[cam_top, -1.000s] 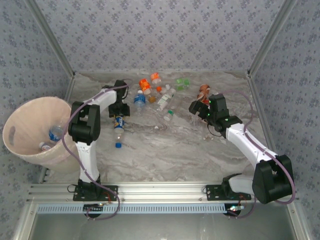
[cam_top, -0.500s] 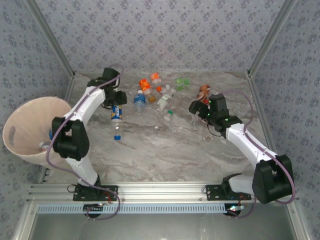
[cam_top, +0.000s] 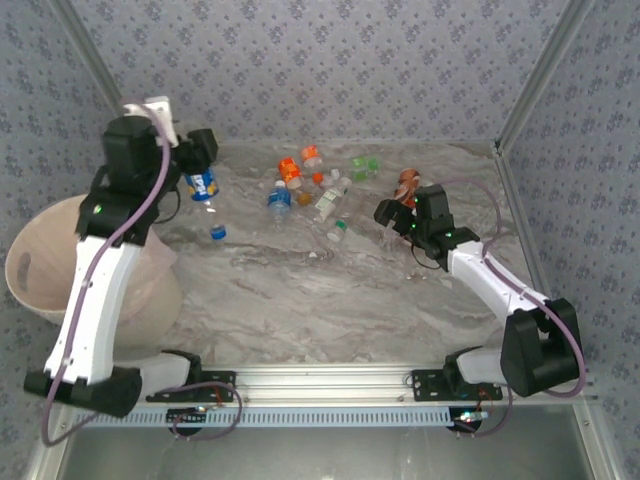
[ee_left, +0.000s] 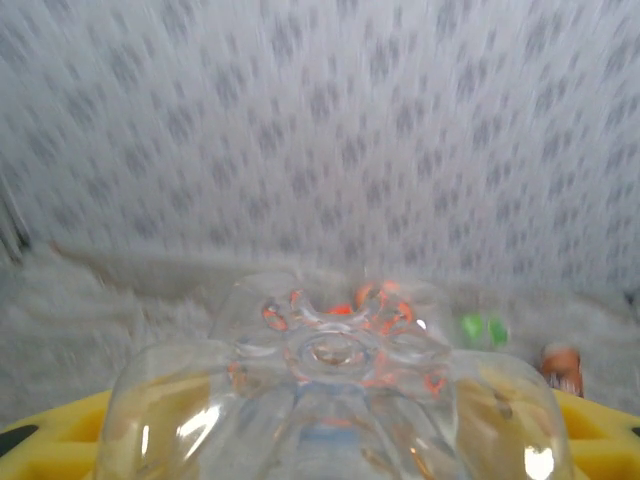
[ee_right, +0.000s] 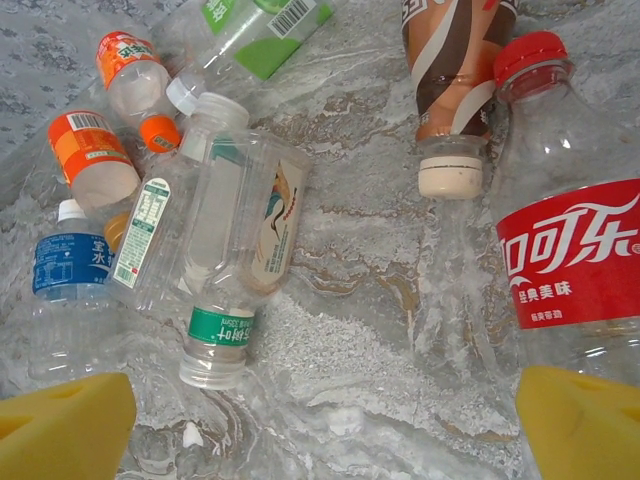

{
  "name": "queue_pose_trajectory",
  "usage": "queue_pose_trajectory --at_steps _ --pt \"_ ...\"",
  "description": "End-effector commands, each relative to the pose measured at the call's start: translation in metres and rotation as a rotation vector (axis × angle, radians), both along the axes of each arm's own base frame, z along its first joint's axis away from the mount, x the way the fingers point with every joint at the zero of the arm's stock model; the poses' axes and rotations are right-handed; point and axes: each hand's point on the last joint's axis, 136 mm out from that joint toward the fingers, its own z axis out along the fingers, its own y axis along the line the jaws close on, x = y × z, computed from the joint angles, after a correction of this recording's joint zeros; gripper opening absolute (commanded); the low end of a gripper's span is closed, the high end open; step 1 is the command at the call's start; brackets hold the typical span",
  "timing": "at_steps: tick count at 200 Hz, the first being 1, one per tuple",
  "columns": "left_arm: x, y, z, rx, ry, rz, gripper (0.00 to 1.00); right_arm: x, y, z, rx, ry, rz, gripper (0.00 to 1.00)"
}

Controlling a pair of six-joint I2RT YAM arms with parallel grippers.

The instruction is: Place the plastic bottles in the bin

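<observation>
Biggest thing first: the pink bin [cam_top: 40, 240] sits at the left side of the table [cam_top: 300, 290], mouth tipped up toward the top camera. The left arm [cam_top: 100, 290] stands in front of part of it.

That arm is raised, and the left gripper [cam_top: 197, 165] is pinching a blue-label bottle [cam_top: 203, 188] by its base end. The bottle hangs in the air with its long axis slanting down, blue cap lowest and base up in the jaws. In the top view it's just right of the bin, over the marble. In the left wrist view the clear base faces the lens, squeezed between the yellow pads [ee_left: 50, 440].

The right arm [cam_top: 480, 275] reaches low over the loose bottles [cam_top: 320, 195] at the far side. The right gripper [cam_top: 385, 215] is spread wide with nothing pinched.

In its wrist view a cola bottle [ee_right: 575, 250] lies lengthwise with its red cap pointing away. A brown-label bottle [ee_right: 455, 70] beside it points its white cap back toward the gripper.
</observation>
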Motion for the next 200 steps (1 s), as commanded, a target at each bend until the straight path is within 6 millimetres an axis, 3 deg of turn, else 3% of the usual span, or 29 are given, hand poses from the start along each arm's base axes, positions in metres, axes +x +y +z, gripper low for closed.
queue_pose_trajectory --at_steps 1,41,77,111,134,176,200 --pt "-0.018 0.035 0.059 0.056 -0.233 0.148 0.55 0.007 0.009 0.012 0.012 -0.034 0.033 1.00" --pt "-0.058 0.090 0.107 0.187 -0.427 0.400 0.56 0.008 0.011 0.013 0.017 -0.036 0.040 1.00" --pt "-0.093 0.152 0.113 0.271 -0.471 0.683 0.55 0.008 0.012 0.012 0.017 -0.035 0.041 1.00" --pt "-0.100 0.190 0.078 0.237 -0.390 0.800 0.54 0.010 0.015 0.010 0.026 -0.034 0.050 1.00" --pt "-0.106 0.201 0.048 0.147 -0.313 0.817 0.54 0.010 0.017 0.009 0.030 -0.028 0.057 1.00" --pt "-0.103 0.197 -0.013 0.023 -0.177 0.781 0.56 0.014 0.021 0.006 0.038 -0.024 0.065 1.00" --pt "-0.106 0.196 -0.031 -0.006 -0.151 0.784 0.57 0.016 0.024 0.001 0.041 -0.013 0.079 1.00"
